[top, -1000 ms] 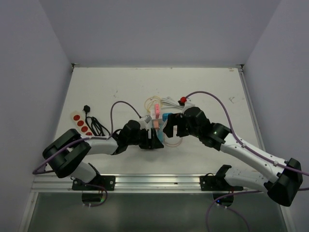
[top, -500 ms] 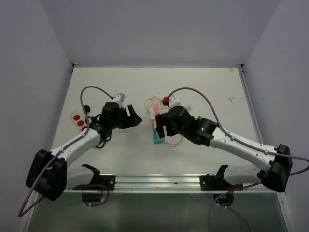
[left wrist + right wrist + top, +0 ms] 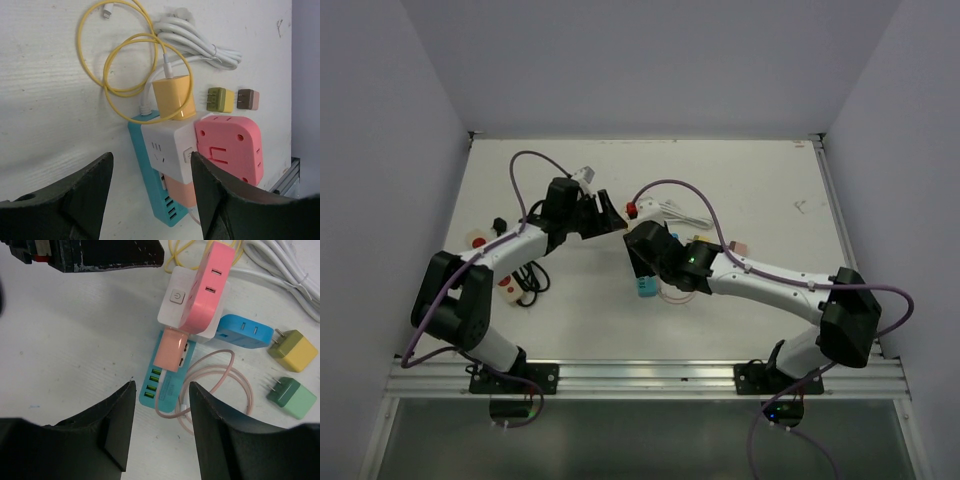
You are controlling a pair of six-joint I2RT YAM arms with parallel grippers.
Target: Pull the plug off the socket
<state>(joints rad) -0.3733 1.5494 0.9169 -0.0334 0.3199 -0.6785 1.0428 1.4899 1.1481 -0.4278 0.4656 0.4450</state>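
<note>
With left claw [image 3: 151,165] and right claw [image 3: 161,390] both apart and empty, the yellow plug [image 3: 173,97] looked light, stiff and slick, best pinched across its flat sides near the socket [image 3: 162,147].

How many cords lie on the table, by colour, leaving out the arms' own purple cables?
Yellow thin looped cable: 1
White thick bundled cord: 1
Pink thin looped cable: 1
Black coiled cord: 1
Total: 4
</note>
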